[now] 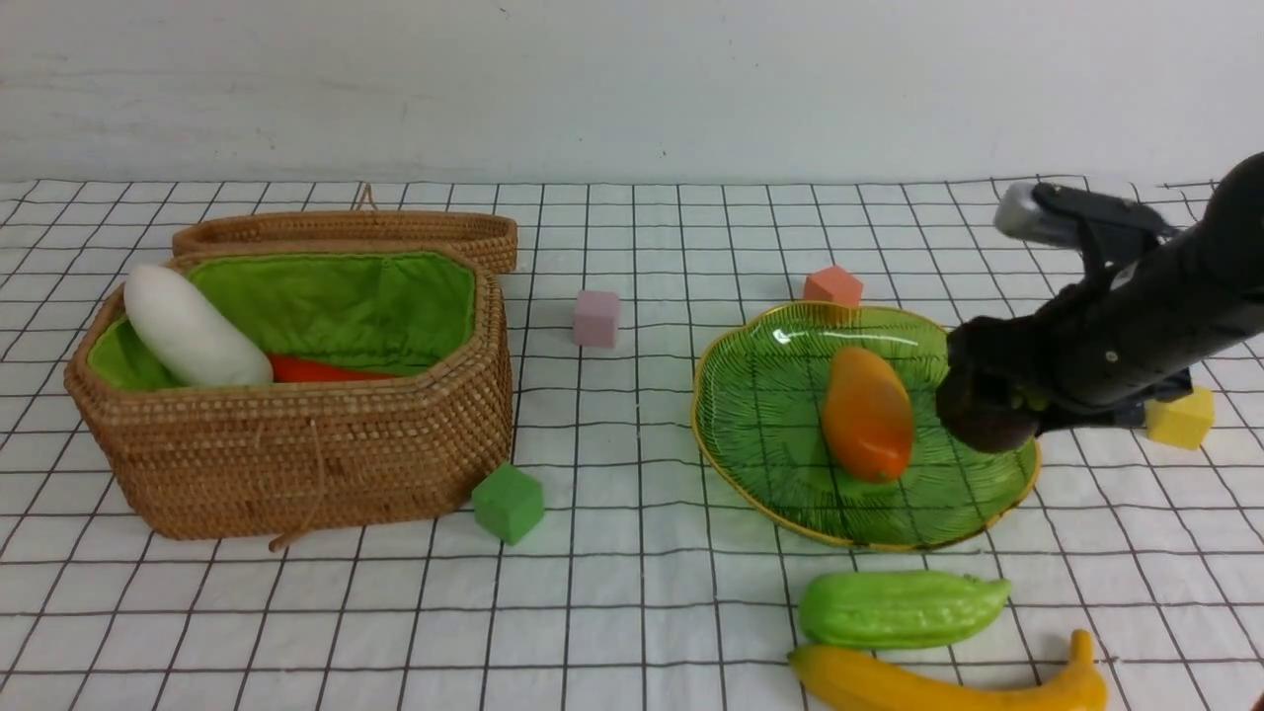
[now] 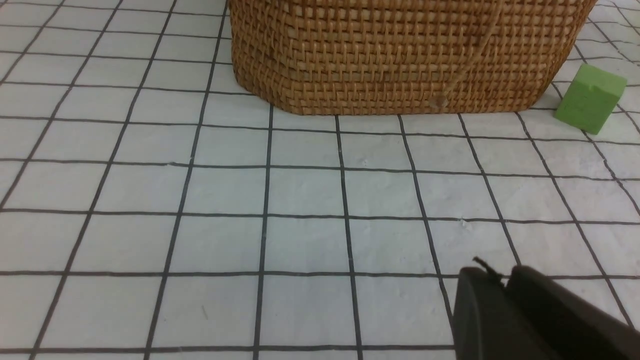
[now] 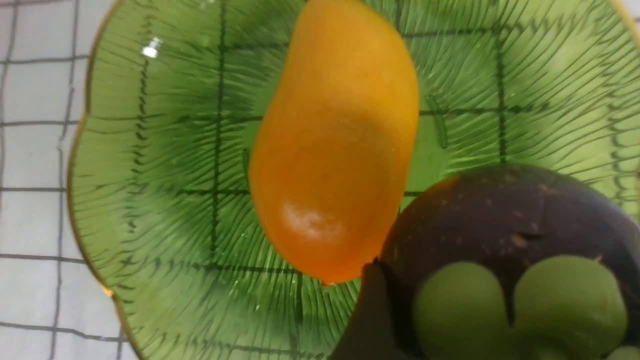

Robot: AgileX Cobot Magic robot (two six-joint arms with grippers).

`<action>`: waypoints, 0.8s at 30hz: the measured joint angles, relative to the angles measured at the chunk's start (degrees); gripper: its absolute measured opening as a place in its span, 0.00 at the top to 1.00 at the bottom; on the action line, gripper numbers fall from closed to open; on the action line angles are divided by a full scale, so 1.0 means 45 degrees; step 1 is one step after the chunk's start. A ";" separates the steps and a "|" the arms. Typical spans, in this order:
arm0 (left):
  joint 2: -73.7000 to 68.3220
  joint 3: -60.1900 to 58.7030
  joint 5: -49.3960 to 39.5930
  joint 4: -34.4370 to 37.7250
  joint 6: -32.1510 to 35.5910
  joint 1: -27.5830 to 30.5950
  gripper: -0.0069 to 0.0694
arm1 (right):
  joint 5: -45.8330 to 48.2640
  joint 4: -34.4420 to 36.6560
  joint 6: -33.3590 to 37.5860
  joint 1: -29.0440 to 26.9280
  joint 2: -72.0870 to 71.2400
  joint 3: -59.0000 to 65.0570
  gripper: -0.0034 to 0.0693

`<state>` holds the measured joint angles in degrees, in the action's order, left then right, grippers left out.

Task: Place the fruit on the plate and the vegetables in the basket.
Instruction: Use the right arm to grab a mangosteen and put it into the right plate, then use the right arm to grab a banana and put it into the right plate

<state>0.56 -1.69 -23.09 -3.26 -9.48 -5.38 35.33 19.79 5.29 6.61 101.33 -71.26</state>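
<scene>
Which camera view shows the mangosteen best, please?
The right wrist view: the mangosteen is seen close up, dark skin and green cap clear, beside the mango. The front view shows it small and partly hidden by the right arm, at the edge of the plate. The left wrist view misses it.

Plain white wall standing behind a table.
White cloth with black grid lines is covering it, running back to the wall.
</scene>
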 joint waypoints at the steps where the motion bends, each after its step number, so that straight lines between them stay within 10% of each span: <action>1: 0.0000 0.0000 0.0000 0.0000 0.0000 0.0000 0.82 | 0.0032 0.0000 0.0032 0.0000 0.0246 -0.0127 0.16; 16: 0.0000 0.0000 0.0000 0.0000 0.0000 0.0000 0.81 | 0.2470 -0.1016 0.0122 0.0000 -0.1028 -0.0886 0.04; 24: 0.0000 0.0000 0.0000 0.0000 0.0000 0.0000 0.79 | 0.5724 -0.0616 0.8502 0.1846 -0.3275 0.1736 0.24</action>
<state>0.56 -1.69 -23.09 -3.26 -9.48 -5.38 61.08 17.02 43.55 14.91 86.60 -63.44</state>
